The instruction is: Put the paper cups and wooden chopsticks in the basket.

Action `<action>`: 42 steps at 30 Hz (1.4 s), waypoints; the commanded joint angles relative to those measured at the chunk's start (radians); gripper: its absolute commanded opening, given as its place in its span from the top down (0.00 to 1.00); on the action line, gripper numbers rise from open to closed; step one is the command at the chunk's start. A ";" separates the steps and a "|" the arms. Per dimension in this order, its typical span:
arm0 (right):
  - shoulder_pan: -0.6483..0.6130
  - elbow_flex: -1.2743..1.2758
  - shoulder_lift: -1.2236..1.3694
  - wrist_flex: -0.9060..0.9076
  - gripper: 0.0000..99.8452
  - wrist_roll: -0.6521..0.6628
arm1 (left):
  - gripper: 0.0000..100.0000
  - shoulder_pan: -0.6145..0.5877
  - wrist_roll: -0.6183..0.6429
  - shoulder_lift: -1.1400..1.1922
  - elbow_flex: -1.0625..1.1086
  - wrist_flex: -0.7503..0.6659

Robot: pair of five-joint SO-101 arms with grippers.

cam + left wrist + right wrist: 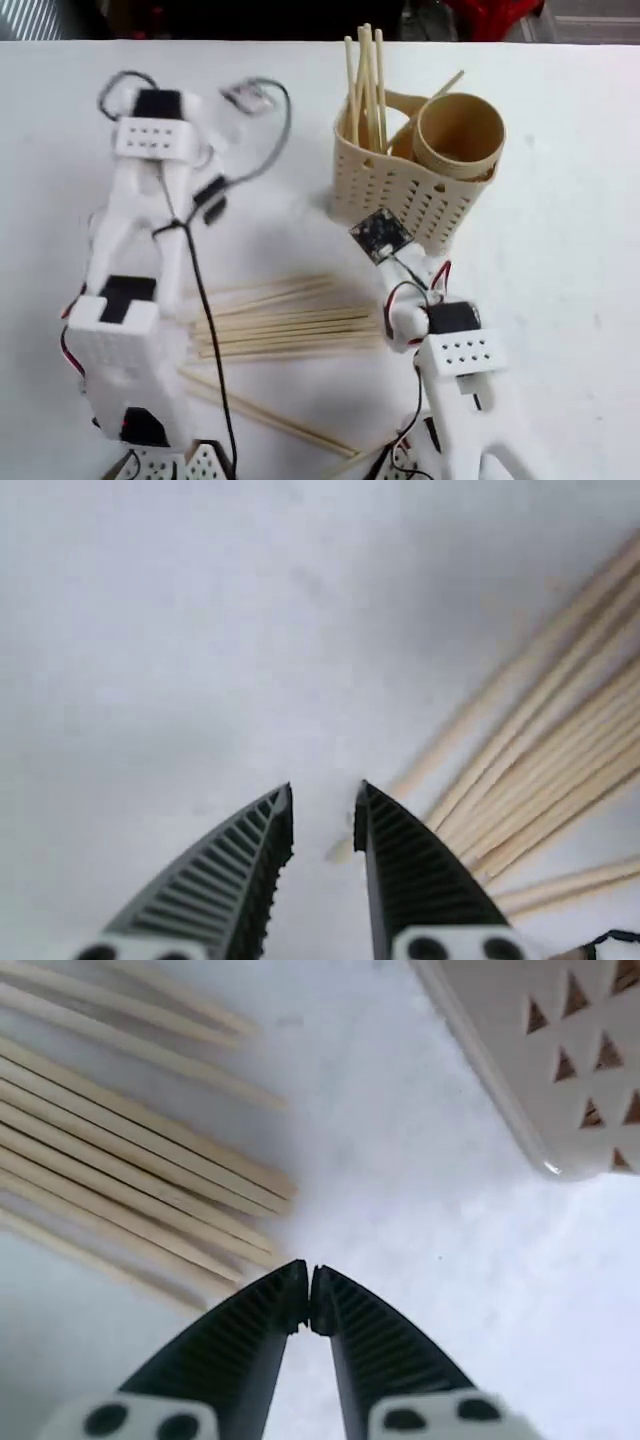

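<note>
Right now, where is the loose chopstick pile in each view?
High view: the pile lies on the table between the two arms, short of the basket.
Left wrist view: the pile lies beside the left gripper.
Right wrist view: the pile lies past the right gripper, apart from the basket.
Landmark: the basket, in the high and right wrist views.

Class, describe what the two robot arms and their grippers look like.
Both the left arm and the right arm are white shells with black motor blocks and panels dotted with small holes. A black cable trails down the left arm; red and black wires run beside the right. The left gripper and right gripper have dark, ribbed, pointed fingers on white mounts.
</note>
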 commanded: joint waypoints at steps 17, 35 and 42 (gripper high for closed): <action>0.005 0.061 -0.010 -0.065 0.98 0.005 | 0.84 0.116 -0.198 -0.246 0.750 -0.554; 0.005 0.072 -0.008 -0.082 0.98 0.005 | 0.84 0.076 -0.155 -0.433 0.681 -0.405; 0.007 0.072 -0.010 -0.077 0.98 0.003 | 0.84 0.108 -0.152 -0.443 0.907 -0.623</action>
